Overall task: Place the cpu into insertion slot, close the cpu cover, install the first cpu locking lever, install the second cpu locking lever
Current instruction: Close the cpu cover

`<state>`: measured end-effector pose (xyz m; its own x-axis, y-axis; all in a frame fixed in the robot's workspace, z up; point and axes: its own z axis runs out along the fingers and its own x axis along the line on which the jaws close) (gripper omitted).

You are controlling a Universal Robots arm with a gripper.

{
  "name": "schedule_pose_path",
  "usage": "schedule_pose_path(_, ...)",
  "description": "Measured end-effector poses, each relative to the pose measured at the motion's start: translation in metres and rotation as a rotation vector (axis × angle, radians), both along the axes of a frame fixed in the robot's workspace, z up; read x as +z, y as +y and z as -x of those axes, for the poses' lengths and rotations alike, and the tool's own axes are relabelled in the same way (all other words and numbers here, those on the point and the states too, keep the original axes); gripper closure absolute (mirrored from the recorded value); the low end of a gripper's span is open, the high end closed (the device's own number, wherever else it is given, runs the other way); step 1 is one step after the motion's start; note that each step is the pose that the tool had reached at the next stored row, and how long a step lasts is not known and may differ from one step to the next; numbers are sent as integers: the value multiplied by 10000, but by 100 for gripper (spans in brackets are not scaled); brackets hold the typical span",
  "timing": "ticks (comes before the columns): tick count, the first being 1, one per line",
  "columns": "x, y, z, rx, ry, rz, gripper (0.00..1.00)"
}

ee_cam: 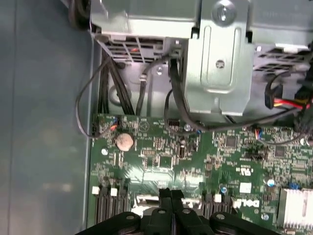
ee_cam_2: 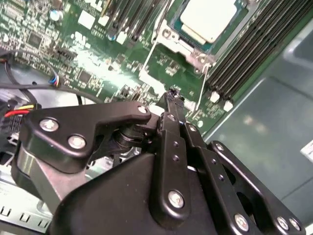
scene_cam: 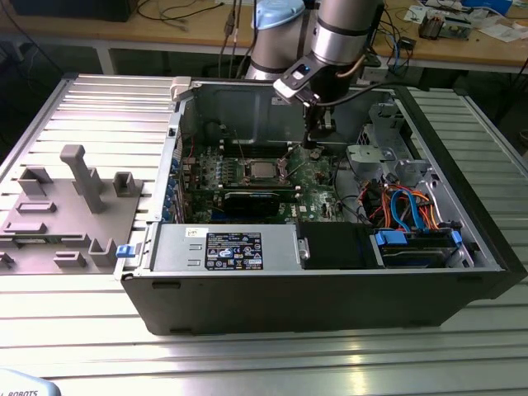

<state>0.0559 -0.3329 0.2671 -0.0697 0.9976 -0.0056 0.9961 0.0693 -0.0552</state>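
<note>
The cpu [scene_cam: 262, 169] shows its dull silver top [ee_cam_2: 210, 17] and lies flat in the insertion slot on the green motherboard [ee_cam: 161, 147]; the slot's dark centre is hidden under it. The cpu cover [ee_cam_2: 167, 35], a thin silvery frame, lies around the chip. A thin wire lever [ee_cam_2: 204, 81] runs past the socket corner nearest my fingertips. My gripper [scene_cam: 311, 147] hangs just above the board, a little to the exterior view's right of the socket. In both wrist views its black fingers [ee_cam: 166, 196] are pressed together with nothing between them; the gripper [ee_cam_2: 171, 94] [ee_cam: 171, 192] is shut.
The open computer case [scene_cam: 462, 272] walls in the board. A metal drive cage [ee_cam: 220, 58] and loose cables [scene_cam: 404, 206] lie to the exterior view's right; the power supply [scene_cam: 231, 247] lies in front. Long black memory slots [ee_cam_2: 249, 44] flank the socket. A grey fixture block [scene_cam: 66, 206] stands on the table.
</note>
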Motion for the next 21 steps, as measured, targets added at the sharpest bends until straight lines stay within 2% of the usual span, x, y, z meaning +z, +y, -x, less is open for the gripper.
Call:
schedule_pose_path(2, -4, 0, -71, 2, 125, -3, 89)
schedule_pose_path(3, -11, 0, -110, 0, 208, -6, 89)
schedule_pose_path(4, -19, 1, -131, 2, 257, -8, 89)
schedule_pose_path(6, -67, 0, -172, 1, 387, -6, 89)
schedule_pose_path(9, -129, 0, -179, 0, 441, -6, 89)
schedule_pose_path(11, -155, 0, -175, 0, 447, -7, 89)
schedule_pose_path(12, -156, 0, -99, 0, 447, -7, 89)
schedule_pose_path(14, -156, 0, -13, 0, 434, -7, 89)
schedule_pose_path(17, -156, 0, 137, 1, 387, -7, 89)
schedule_pose_path(21, -156, -3, 247, 1, 379, -30, 89)
